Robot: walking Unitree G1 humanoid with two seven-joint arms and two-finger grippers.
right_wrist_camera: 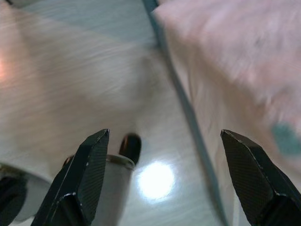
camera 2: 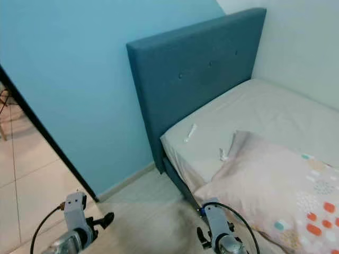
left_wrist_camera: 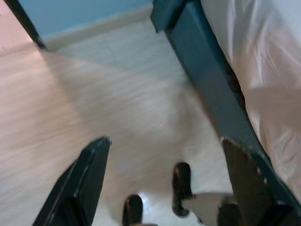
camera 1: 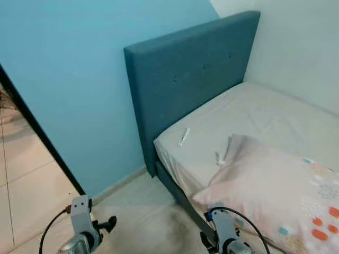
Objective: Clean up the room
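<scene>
1. Both our grippers hang low with fingers spread wide, empty — left gripper (left_wrist_camera: 164,179) over the floor (camera 1: 137,211), right gripper (right_wrist_camera: 164,179) beside the bed frame (camera 1: 180,198).
2. Well ahead, on the mattress (camera 1: 254,114), lie a small white wrapper (camera 1: 183,137) and another white scrap (camera 1: 219,158) — the latter touching the pillow (camera 1: 280,190).

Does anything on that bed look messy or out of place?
Yes. The pillow lies askew, hanging over the mattress edge, and two small white scraps sit on the sheet near the headboard.
</scene>
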